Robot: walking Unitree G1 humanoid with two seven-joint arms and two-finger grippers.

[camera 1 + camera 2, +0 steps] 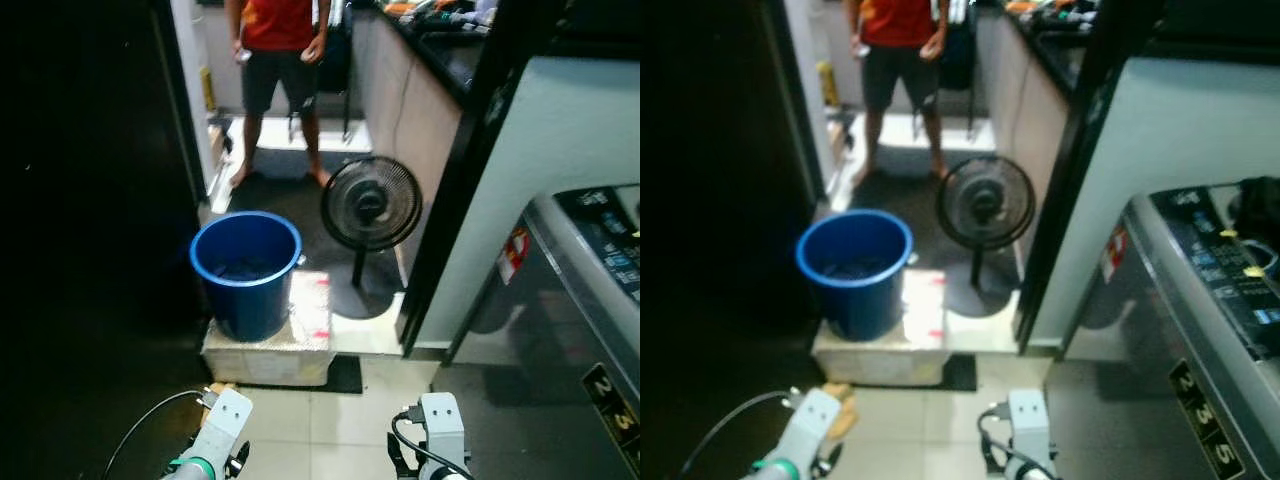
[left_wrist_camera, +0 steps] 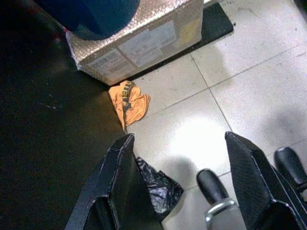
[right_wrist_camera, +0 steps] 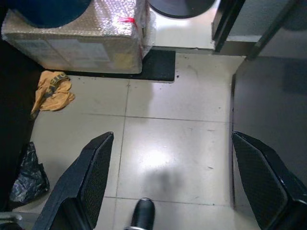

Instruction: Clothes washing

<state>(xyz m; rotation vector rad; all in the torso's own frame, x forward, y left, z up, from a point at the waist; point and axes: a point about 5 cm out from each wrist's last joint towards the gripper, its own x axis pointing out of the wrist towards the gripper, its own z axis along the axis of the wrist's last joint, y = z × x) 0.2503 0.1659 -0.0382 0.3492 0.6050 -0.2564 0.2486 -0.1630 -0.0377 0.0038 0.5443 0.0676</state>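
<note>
On floor tiles beside box, orange cloth lies crumpled; blue bucket sits on box. Left gripper and right gripper hang low, both spread, empty. Washer on right.

Tiled floor; orange cloth crumpled beside wrapped box; black bag nearby.
</note>
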